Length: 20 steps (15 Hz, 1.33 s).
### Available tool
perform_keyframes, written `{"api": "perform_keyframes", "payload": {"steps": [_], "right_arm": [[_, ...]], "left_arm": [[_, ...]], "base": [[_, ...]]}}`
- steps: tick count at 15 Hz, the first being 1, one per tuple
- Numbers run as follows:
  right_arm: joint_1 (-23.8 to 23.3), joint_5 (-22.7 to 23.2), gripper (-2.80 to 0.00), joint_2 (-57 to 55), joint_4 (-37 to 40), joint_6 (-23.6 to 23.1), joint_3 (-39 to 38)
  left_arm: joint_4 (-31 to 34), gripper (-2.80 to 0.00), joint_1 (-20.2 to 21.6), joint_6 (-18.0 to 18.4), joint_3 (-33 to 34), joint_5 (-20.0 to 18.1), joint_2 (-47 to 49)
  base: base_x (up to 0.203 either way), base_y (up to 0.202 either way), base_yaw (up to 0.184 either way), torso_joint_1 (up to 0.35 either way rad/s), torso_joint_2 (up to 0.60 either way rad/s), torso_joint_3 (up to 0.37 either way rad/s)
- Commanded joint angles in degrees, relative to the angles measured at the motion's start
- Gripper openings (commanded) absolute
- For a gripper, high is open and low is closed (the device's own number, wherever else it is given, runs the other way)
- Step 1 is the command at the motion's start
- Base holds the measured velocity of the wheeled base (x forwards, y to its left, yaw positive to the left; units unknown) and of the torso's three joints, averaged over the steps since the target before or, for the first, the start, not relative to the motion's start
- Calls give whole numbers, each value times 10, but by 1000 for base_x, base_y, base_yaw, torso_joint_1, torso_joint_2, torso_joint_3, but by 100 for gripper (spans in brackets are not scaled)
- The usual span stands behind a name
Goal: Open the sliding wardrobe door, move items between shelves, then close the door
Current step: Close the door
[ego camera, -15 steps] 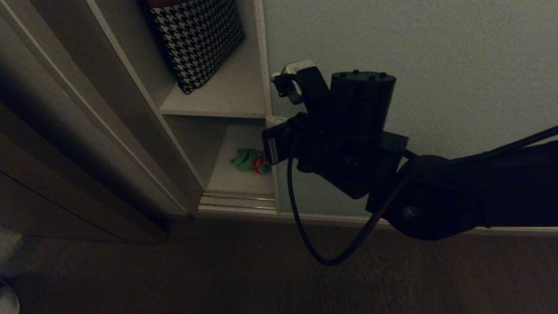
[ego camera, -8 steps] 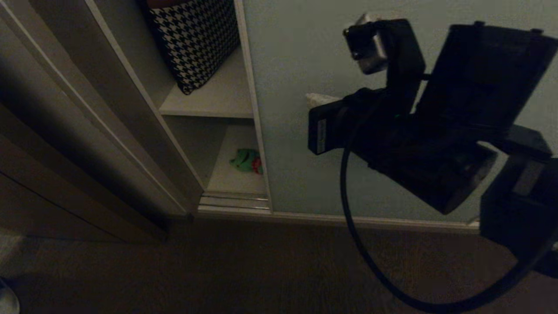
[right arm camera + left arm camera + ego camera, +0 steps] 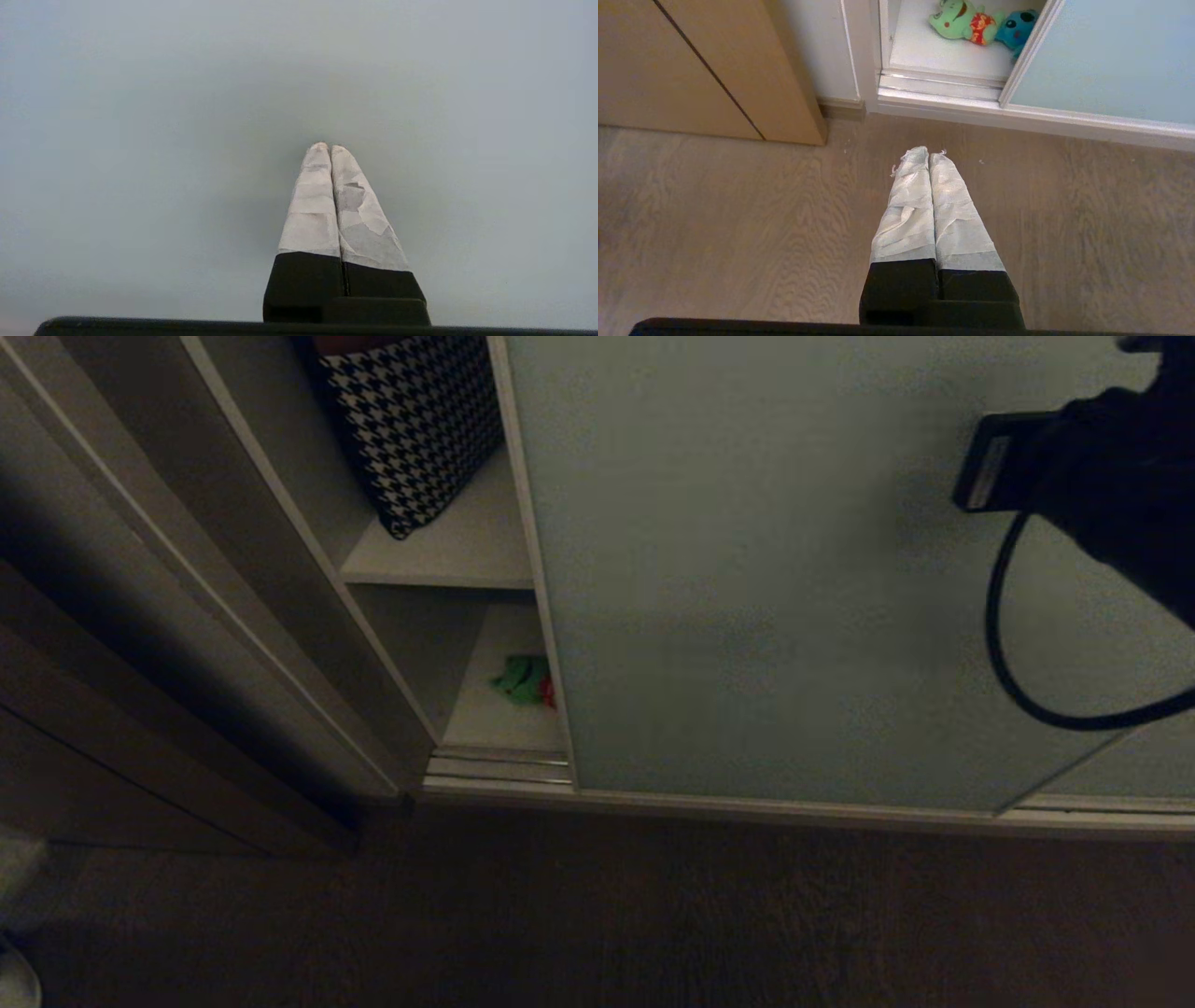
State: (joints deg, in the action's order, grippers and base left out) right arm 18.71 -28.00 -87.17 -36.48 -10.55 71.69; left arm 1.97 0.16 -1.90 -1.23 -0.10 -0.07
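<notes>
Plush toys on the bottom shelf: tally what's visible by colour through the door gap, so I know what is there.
Green with red: 1, the green toy
Blue: 1, the blue toy, partly hidden behind the sliding door
Cream-yellow: 0 in view
Total: 2 toys showing on the bottom shelf

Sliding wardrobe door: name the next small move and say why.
Probably bring the right gripper, shut and facing bare panel, back to the sliding wardrobe door and nudge it left: a gap still exposes the green plush toy and the houndstooth cushion.
</notes>
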Motion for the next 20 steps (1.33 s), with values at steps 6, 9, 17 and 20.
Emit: {"api": "perform_keyframes", "payload": {"steps": [6, 9, 17, 20], "right_arm": [[-254, 26, -280, 216, 56, -24, -34], [-308, 39, -280, 250, 85, -39, -42], [-759, 62, -280, 190, 105, 11, -58], [-818, 89, -280, 120, 94, 31, -62]], "left_arm": [[0, -280, 0, 0, 0, 0, 1], [0, -280, 0, 0, 0, 0, 1], [0, -280, 0, 0, 0, 0, 1], [0, -280, 0, 0, 0, 0, 1]], "base": [[0, 0, 0, 0, 0, 0], [0, 0, 0, 0, 0, 0], [0, 0, 0, 0, 0, 0], [0, 0, 0, 0, 0, 0]]}}
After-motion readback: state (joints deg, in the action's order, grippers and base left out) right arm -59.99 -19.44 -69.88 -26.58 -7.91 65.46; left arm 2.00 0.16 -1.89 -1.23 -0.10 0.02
